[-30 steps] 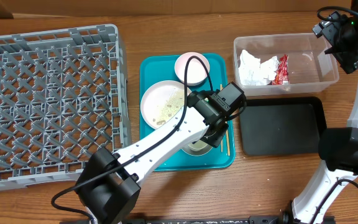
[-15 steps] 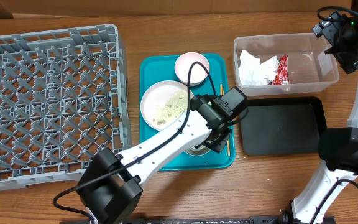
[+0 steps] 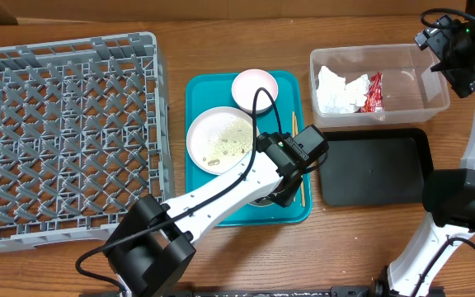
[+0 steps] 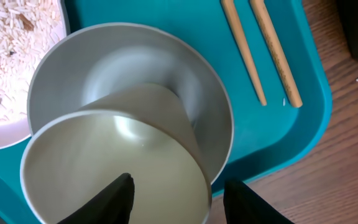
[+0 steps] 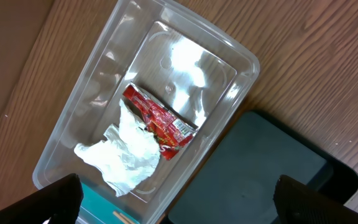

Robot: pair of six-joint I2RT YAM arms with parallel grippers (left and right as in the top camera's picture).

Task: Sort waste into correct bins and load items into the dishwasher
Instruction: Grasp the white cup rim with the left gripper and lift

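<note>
My left gripper (image 3: 275, 191) (image 4: 184, 199) is open low over the grey metal-look bowl (image 4: 135, 56) on the teal tray (image 3: 198, 91). A small white cup (image 4: 117, 162) lies tilted in that bowl. One finger is inside the cup and the other is outside its rim. The chopsticks (image 3: 297, 157) (image 4: 245, 53) lie beside the bowl. The pale plate (image 3: 217, 136) holds rice scraps (image 4: 11, 62). The pink-white bowl (image 3: 252, 89) stands behind it. The napkin (image 3: 336, 89) (image 5: 126, 155) and red wrapper (image 3: 374, 91) (image 5: 160, 118) lie in the clear tub (image 3: 435, 103) (image 5: 185, 56). My right gripper (image 5: 188, 205) is open and empty high above the tub.
The grey dish rack (image 3: 64, 132) fills the left of the table, with nothing in it. The black tray (image 3: 373, 169) (image 5: 260, 168) lies in front of the clear tub, right of the teal tray. My left arm crosses the teal tray's front half.
My left gripper has moved a little toward the table's front and lower over the grey bowl. The right arm has not moved.
</note>
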